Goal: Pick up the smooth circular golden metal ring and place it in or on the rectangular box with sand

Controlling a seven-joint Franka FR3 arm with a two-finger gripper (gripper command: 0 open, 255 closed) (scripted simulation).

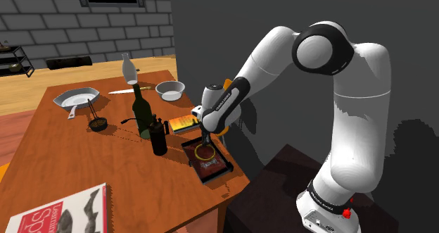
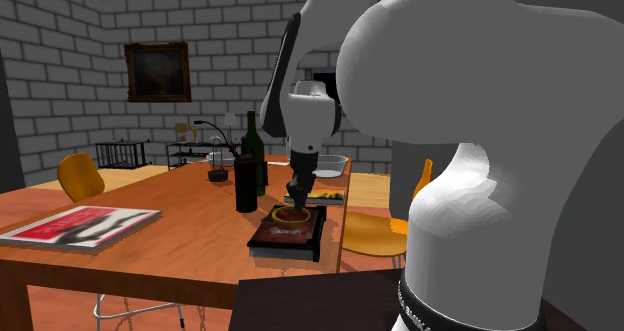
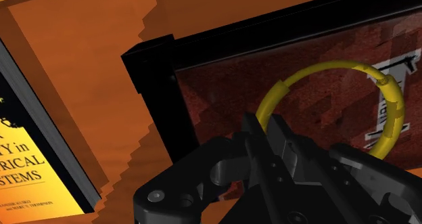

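Closest in, the gripper [image 3: 272,136] pinches one edge of the gold ring [image 3: 324,68] between its jaws, low over the sand-filled black box [image 3: 155,87]. Held off-centre, the ring may tilt on release, strike the box wall and roll off the table [image 1: 63,161]. A tall bottle [image 1: 143,112], a squat black bottle [image 1: 159,137] and a yellow book [image 1: 181,124] crowd the box.

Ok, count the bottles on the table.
3. A white bottle near the far edge; a dark green bottle mid-table; a shorter black bottle right beside it. The arm may hide others.
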